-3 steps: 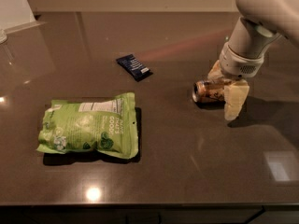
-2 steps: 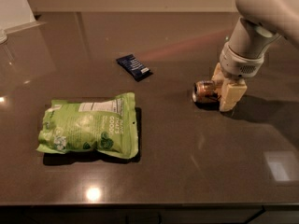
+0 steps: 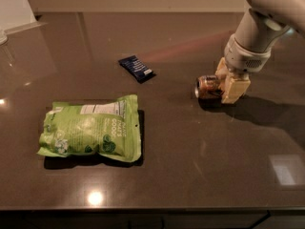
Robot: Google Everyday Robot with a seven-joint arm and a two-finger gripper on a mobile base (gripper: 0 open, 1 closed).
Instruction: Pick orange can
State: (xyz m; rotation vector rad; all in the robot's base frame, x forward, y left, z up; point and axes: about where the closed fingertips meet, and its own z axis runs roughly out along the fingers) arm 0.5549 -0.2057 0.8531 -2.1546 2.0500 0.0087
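Change since a second ago: arm (image 3: 259, 37) drawn in, front finger (image 3: 235, 88) moved from wide stance to tight against can; green bag (image 3: 93, 132) and blue wrapper (image 3: 137, 68) unmoved. Gripper (image 3: 227, 82) low at right of table (image 3: 190, 175), fingers clamped on right end of orange can (image 3: 207, 87). Can is on side, just above tabletop, silver end facing left. Bare surface between bag and can; near table edge well forward of can; wrapper well apart, to left behind.

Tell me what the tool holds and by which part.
The tool clamps the orange can by its right end, just above the table.
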